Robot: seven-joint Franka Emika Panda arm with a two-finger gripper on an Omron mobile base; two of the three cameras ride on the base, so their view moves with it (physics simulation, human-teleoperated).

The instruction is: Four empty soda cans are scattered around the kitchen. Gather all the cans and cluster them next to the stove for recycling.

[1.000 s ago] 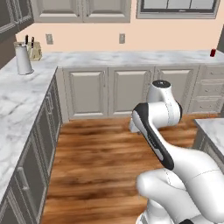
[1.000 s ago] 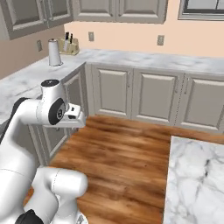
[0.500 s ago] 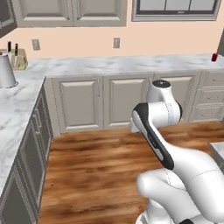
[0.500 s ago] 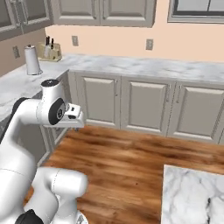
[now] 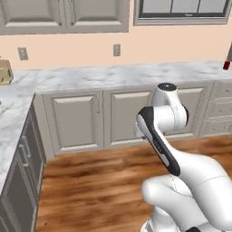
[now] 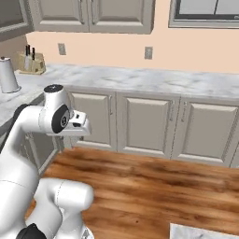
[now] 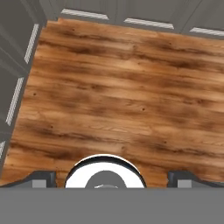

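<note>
So the one soda can (image 5: 226, 65) I can make out is a small red thing way over at the right edge of the left base view, sitting on the marble desk (image 5: 118, 74) under the window, well apart from the arm. Too small to tell more than that it's red and looks upright. No stove around it, so my guess is that can needs fetching and hauling somewhere else. The end effector (image 7: 112, 177) is spread wide with nothing between the tips, and the hand view looks straight down at the wood floor (image 7: 118, 100) with cabinet doors (image 7: 17, 74) along the edges, so it's nowhere near a grab. The arm is folded up tight over the base with the hand tucked in, which makes sense to me as a travel pose: keeps it from clipping the cabinets while the base rolls around. Over in the right base view there's a paper towel roll (image 6: 8, 74) and a knife block (image 6: 31, 62) at the far left corner of the desk, plus a wall outlet (image 6: 148, 52). I'd say this is a searching/driving stage, with the gathering hardly begun.
</note>
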